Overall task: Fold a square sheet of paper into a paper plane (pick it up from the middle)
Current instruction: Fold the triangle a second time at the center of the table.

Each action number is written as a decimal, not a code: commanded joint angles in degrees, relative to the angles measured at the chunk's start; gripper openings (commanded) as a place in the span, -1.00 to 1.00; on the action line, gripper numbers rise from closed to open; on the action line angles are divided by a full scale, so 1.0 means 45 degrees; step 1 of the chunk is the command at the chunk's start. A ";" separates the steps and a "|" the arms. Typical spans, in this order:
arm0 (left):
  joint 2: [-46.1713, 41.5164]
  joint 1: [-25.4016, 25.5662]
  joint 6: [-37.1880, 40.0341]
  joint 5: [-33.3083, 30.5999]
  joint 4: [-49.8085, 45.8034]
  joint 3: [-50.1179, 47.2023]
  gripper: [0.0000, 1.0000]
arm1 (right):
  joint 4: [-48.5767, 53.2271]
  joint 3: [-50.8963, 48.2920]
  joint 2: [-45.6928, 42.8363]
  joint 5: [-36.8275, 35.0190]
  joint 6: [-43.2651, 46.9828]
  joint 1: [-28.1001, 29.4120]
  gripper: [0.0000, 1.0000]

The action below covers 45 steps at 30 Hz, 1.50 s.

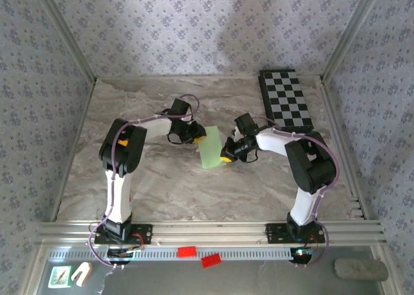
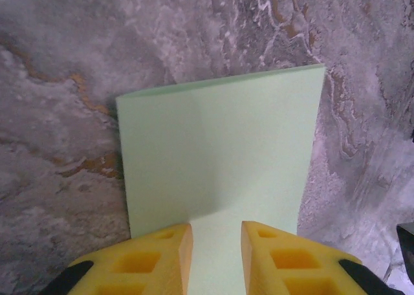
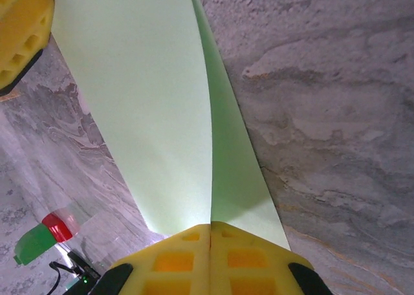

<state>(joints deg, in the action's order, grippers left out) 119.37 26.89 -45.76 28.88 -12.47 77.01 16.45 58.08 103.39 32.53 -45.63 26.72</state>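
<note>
- The right gripper (image 3: 210, 231) was pressed fully together on the near edge of the square sheet of paper (image 3: 149, 101). Only the upper of two light-green layers ran out from between its yellow fingers (image 3: 174, 259).
- This grip sat at the corner of the sheet on the side facing the checkered board (image 1: 286, 99).
- The left gripper (image 2: 217, 237) had its fingers apart, with a strip of the green paper showing in the gap. I cannot tell whether they bore on the sheet or only stood over it. It worked at the edge turned away from the board.
- The sheet lay on the marble tabletop (image 1: 162, 185), left of the board and nearer the arm bases. It was well apart from the board.
- From above it read as a narrow oblong rather than a square, and two layers parted at the edge showed in the left wrist view.
- Judging by that, the first fold in half was made or being closed. The first nose corner was being lifted to fold, and the wing folds appeared not yet begun, so most of the plane was left to do.
</note>
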 commanded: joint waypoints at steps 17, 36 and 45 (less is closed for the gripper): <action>0.0504 0.0068 0.0461 -0.0247 -0.1101 -0.0093 -0.52 | -0.1817 0.2106 0.1283 0.0215 -0.0709 0.0810 -0.97; 0.0543 0.0078 0.0437 -0.0149 -0.1034 -0.0102 -0.52 | -0.0092 0.3209 0.2297 0.0097 -0.0194 0.1167 -0.95; 0.0552 0.0078 0.0327 -0.0144 -0.0980 -0.0141 -0.52 | -0.0029 0.3244 0.2486 -0.0045 -0.0447 0.1157 -0.95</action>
<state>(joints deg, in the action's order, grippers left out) 119.48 26.89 -44.82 28.88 -13.13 77.03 14.76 71.20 113.38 33.06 -47.59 31.66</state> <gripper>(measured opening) 0.239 0.041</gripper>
